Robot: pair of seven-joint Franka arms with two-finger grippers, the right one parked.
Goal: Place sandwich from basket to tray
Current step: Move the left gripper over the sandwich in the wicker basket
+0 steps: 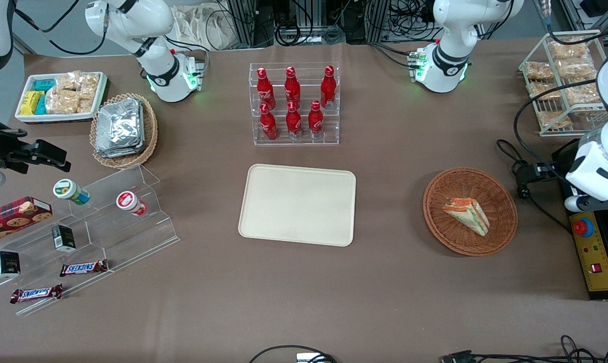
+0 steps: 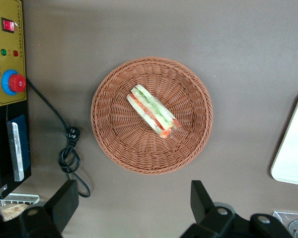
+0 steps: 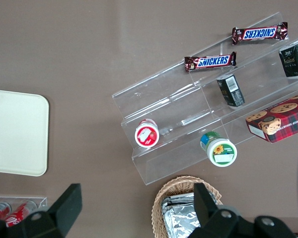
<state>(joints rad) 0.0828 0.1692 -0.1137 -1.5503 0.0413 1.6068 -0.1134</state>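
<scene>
One sandwich (image 1: 466, 215) lies on its side inside the basket (image 1: 437, 225), slightly off centre, nothing touching it. Basket stands on the brown table (image 1: 384, 302), well apart from the tray (image 1: 297, 204), which lies toward the parked arm's end from it. Gripper (image 2: 134, 206) hangs high above the basket, clear of the sandwich; fingers (image 2: 65, 201) spread wide, holding nothing. Yellow control box (image 1: 592, 250) sits near the basket, toward the working arm's end.
</scene>
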